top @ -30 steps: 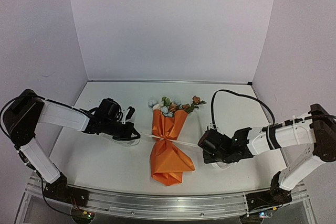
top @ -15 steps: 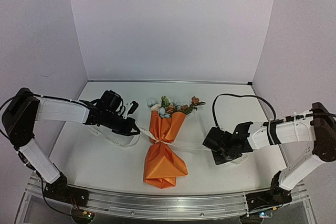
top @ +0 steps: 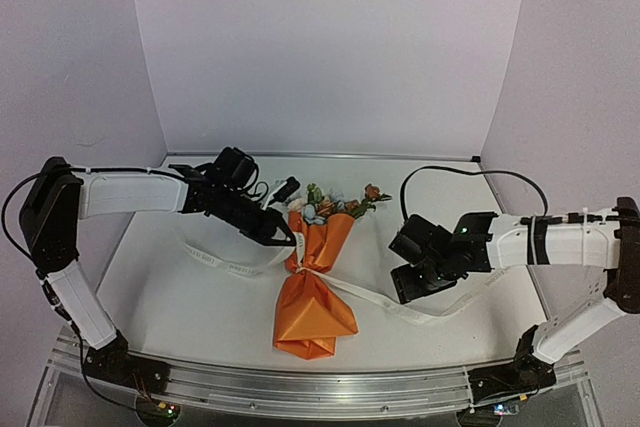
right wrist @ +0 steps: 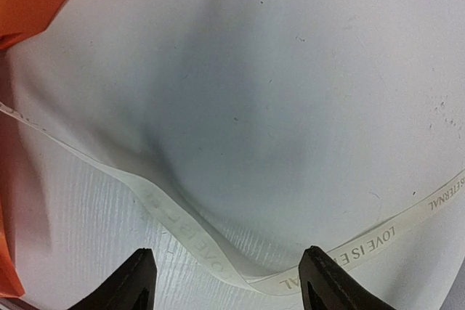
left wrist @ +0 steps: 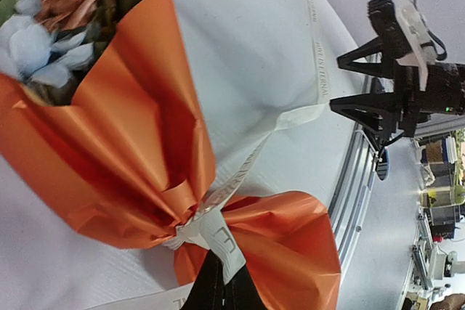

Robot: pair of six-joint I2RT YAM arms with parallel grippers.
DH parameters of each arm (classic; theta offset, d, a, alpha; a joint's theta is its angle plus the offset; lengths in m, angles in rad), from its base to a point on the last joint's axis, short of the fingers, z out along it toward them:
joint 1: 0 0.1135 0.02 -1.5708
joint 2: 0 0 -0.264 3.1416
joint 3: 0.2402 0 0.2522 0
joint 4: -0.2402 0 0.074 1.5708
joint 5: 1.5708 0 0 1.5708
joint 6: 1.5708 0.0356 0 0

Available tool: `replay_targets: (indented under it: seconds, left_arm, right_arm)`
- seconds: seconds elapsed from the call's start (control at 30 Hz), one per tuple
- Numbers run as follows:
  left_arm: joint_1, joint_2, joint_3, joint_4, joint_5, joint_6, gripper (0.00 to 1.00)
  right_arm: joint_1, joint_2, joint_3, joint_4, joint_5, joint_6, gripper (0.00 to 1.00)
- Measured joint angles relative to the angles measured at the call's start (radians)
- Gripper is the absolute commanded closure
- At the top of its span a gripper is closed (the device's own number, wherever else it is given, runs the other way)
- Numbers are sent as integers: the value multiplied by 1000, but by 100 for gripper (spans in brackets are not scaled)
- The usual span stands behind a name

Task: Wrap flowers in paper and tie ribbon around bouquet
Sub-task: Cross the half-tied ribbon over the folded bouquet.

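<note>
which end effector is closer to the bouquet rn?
Left. The left end effector sits at the tied waist of the bouquet, shut on the ribbon; the right end effector stands off to its right, open over the ribbon's loose tail.

So the top cam sits high above and behind the arm bases, tilted down toward the far wall (top: 320, 47), and it's back far enough to catch the whole table (top: 180, 297) plus the left arm (top: 130, 194) and right arm (top: 560, 242). The left wrist cam is right up against the bouquet (left wrist: 123, 150). It looks left to right past the left gripper (left wrist: 212, 270) at its bottom edge and catches the right gripper (left wrist: 336, 83) beyond, plus the near rail (left wrist: 356, 172). The right wrist cam stares pretty much straight down at the tabletop from close range, its fingers (right wrist: 134, 277) poking in at the bottom. All three views share the ribbon (right wrist: 182, 230). The top and left wrist views also share the bouquet's tied waist.
</note>
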Motion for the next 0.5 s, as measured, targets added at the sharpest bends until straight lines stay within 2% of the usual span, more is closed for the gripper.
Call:
replay_targets:
  seconds: [0.2,0.5]
  left_arm:
    - [-80,101,123,-68,31,56,98]
    - [-190,202,213,-153,19,133,72]
  right_arm:
    - [-51,-2,20,4,-74,-4,25]
    - [-116,-5,21,68,-178,29,23]
